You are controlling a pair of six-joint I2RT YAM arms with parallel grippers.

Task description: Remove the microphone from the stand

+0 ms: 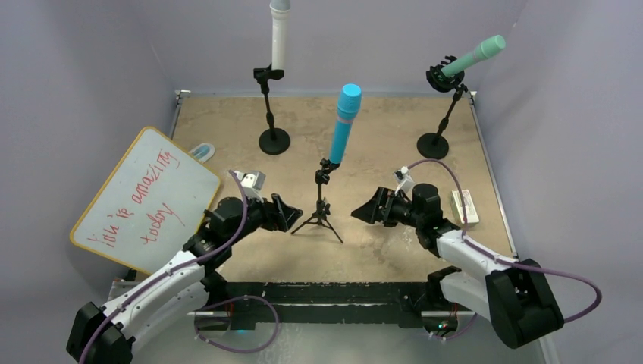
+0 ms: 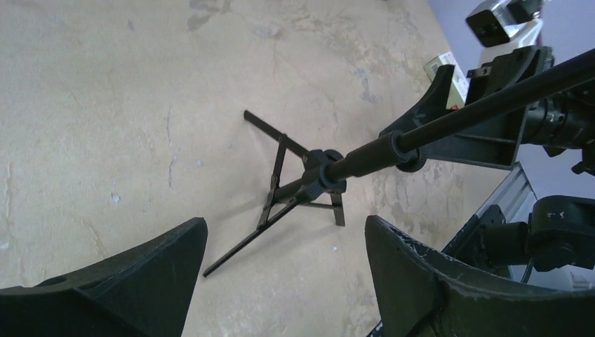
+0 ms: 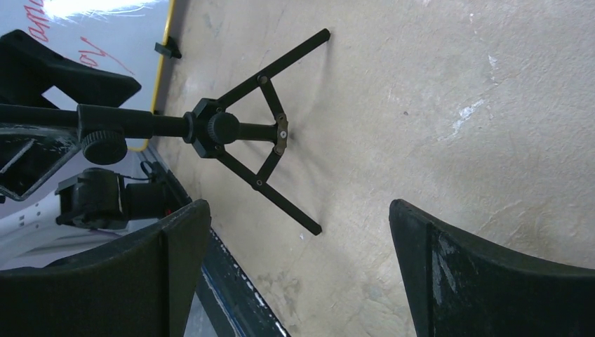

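Lilac walls [image 1: 91, 68], scuffed tan tabletop [image 1: 383, 155]

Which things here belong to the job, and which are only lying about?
Job: blue cylindrical microphone; black tripod stand; left pincer; right pincer.
Lying about: yellow-framed whiteboard; white microphone on round-base stand; green microphone on round-base stand; small white box.

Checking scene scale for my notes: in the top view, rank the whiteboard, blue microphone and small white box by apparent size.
1. whiteboard, clearly largest
2. blue microphone, though raised nearer the camera
3. small white box, smallest
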